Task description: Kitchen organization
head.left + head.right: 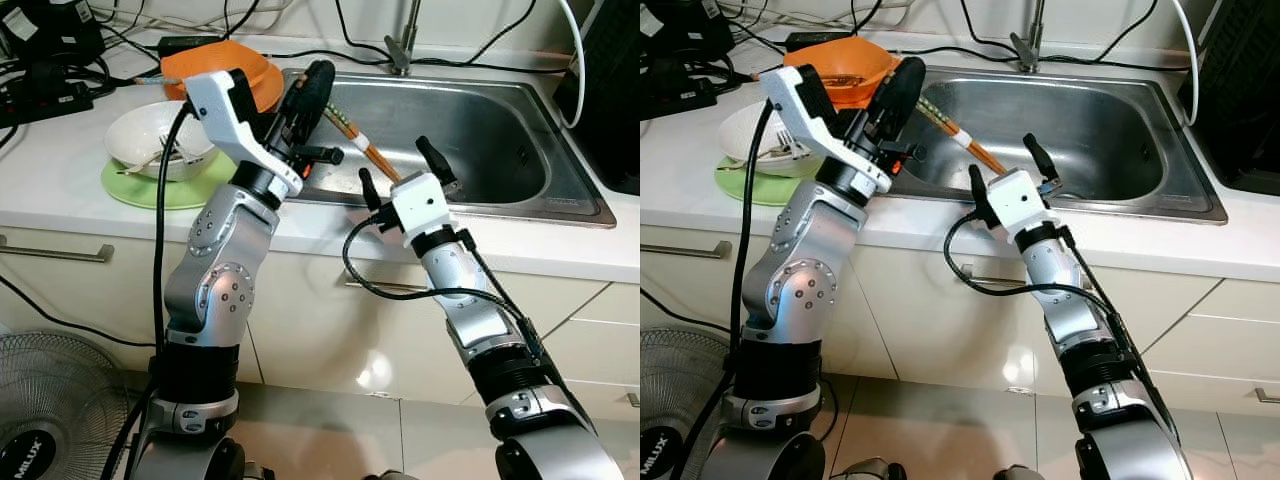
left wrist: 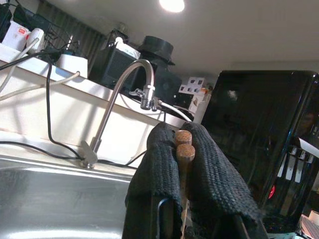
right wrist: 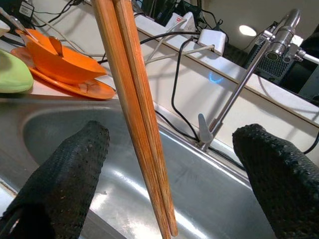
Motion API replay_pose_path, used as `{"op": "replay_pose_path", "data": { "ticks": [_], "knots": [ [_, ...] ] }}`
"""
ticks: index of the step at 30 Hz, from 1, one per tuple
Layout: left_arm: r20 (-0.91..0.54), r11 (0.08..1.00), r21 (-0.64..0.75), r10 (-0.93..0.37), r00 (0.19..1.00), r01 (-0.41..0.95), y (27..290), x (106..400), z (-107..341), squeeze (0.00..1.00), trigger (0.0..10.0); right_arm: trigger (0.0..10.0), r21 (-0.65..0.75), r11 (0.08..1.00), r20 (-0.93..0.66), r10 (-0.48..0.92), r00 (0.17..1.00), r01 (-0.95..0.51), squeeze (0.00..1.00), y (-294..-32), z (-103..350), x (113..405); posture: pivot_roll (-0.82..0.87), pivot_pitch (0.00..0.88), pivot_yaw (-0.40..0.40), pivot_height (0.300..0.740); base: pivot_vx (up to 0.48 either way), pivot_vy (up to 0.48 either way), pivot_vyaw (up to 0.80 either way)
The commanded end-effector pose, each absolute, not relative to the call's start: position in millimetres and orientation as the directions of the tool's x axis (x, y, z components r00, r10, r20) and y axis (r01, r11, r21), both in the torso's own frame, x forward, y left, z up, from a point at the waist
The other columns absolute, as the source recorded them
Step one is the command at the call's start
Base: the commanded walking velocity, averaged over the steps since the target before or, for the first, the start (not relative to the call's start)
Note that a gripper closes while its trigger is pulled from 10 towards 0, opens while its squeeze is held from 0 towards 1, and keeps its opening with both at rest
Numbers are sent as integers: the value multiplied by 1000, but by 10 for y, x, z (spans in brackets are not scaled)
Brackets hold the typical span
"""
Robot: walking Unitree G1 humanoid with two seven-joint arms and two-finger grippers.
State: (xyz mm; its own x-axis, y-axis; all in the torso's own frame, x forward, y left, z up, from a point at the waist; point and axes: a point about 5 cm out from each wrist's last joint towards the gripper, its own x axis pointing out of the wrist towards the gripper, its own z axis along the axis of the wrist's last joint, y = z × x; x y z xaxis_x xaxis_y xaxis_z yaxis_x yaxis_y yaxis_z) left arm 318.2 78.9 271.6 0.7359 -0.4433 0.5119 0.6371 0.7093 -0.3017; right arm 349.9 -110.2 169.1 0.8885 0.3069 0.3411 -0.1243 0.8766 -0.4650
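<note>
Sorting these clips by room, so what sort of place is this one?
Most likely a home kitchen: a stainless sink with a tap is set in a white counter, dirty bowls stand on the counter beside the sink, and the left end effector holds chopsticks.

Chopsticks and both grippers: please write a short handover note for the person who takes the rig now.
Left gripper: fingers shut on the chopsticks, which slant over the left part of the sink.
Right gripper: fingers open, holding nothing, at the sink's front edge with the chopstick tips between them.
On the counter left of the sink: orange bowl on an orange plate, white bowl with cutlery on a green plate.
Done: chopsticks picked up.
Left: probably pass or place the chopsticks; the dishes are untouched.
</note>
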Motion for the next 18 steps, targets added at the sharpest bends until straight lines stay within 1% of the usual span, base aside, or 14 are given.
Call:
{"op": "replay_pose_path", "data": {
  "ticks": [1, 4, 5, 18],
  "knots": [
    [513, 704, -276, -467, 720, 654, 753, 3149, 2733, 0, 10000, 6980, -463, 877, 346, 314, 884, -130, 0, -1097, 1711, 3510, -29, 54, 7, 740, 0, 0, 0],
    [513, 704, -276, -467, 720, 654, 753, 3149, 2733, 0, 10000, 6980, -463, 877, 346, 314, 884, -130, 0, -1097, 1711, 3510, -29, 54, 7, 740, 0, 0, 0],
    [512, 704, -276, -469, 720, 655, 750, 3148, 2731, 0, 10000, 0, -463, 877, 346, 314, 884, -131, 0, -1097, 1712, 3510, -30, 56, 8, 740, 0, 0, 0],
    [500, 703, -265, -485, 717, 660, 733, 3144, 2720, 0, 10000, 0, -461, 879, 340, 303, 890, -123, 0, -1116, 1694, 3513, -28, 61, 6, 740, 0, 0, 0]
  ]
}}
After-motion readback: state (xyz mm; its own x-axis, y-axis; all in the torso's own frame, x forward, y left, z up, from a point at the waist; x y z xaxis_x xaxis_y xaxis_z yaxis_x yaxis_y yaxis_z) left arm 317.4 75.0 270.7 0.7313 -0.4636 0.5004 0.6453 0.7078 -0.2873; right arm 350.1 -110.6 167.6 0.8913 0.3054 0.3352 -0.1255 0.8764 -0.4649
